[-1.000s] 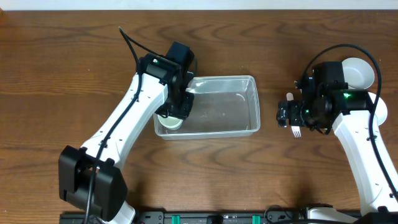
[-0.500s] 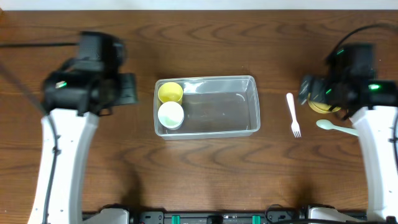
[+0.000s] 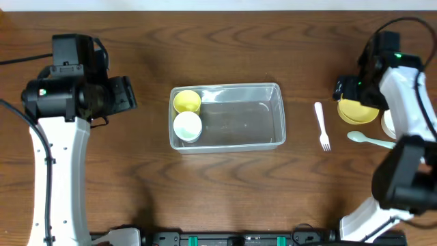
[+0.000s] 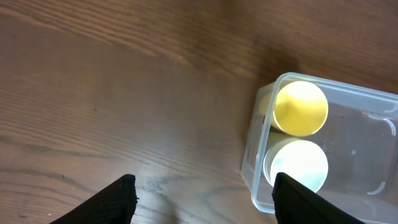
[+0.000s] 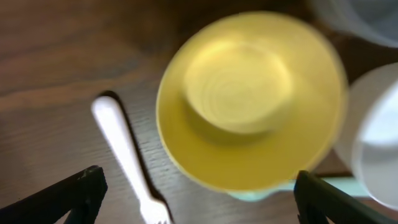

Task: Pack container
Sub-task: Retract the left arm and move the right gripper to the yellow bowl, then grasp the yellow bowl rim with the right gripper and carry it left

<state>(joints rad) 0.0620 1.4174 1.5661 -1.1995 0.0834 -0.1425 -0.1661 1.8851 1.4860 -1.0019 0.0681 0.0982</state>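
Overhead faces straight down; left wrist shares container (image 4: 360, 143); right wrist, yellow bowl (image 5: 249, 99).

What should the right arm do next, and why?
Probably lower the right gripper and grip the yellow bowl by its rim: the jaws stand open above it, and the container has bare floor beside the yellow cup and white cup.

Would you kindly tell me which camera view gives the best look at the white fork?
The overhead view: the white fork lies whole and sharp, apart from the container. The right wrist view shows the fork blurred, its tines partly cut off at the frame edge. The left wrist view misses it.
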